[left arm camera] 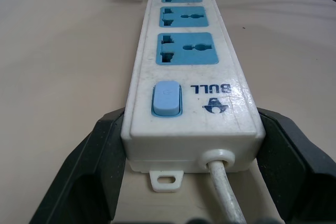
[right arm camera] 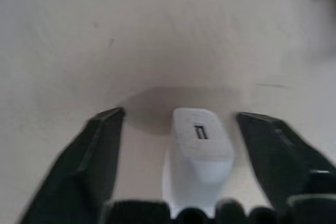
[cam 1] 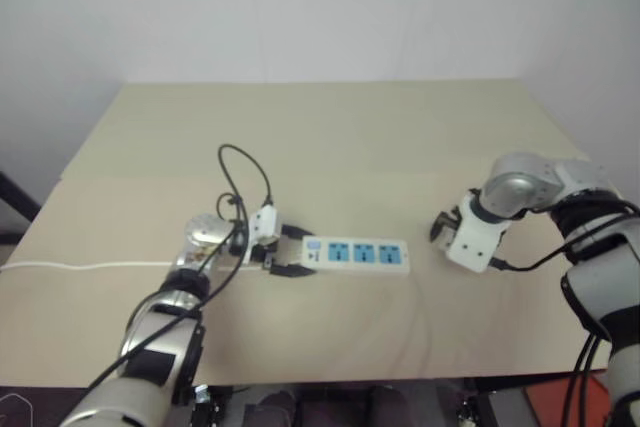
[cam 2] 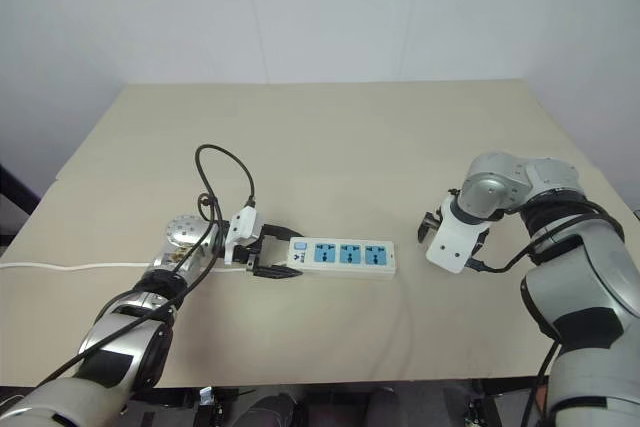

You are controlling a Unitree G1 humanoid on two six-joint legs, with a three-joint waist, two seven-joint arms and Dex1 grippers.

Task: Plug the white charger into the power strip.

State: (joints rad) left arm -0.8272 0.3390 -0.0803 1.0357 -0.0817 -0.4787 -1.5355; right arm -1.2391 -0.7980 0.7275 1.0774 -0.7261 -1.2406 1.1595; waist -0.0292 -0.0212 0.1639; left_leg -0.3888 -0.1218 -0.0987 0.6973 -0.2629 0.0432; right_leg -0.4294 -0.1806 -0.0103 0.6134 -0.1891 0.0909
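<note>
White charger (right arm camera: 198,150) sits on the worktop (cam 1: 330,137) between the right tool's (right arm camera: 181,129) two black fingers (right arm camera: 97,150), gap on each side, not gripped, tool part open. In the head views that tool is at centre right, pointing down. Power strip (cam 1: 357,255) lies flat mid-frame, three blue sockets up. Left tool (left arm camera: 191,145) is clamped on its switch end, fingers touching both sides. Thin white cord (cam 1: 90,266) runs off to the left edge.

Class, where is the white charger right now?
The white charger lies on the table between the right gripper's open fingers, right of the power strip.
</note>
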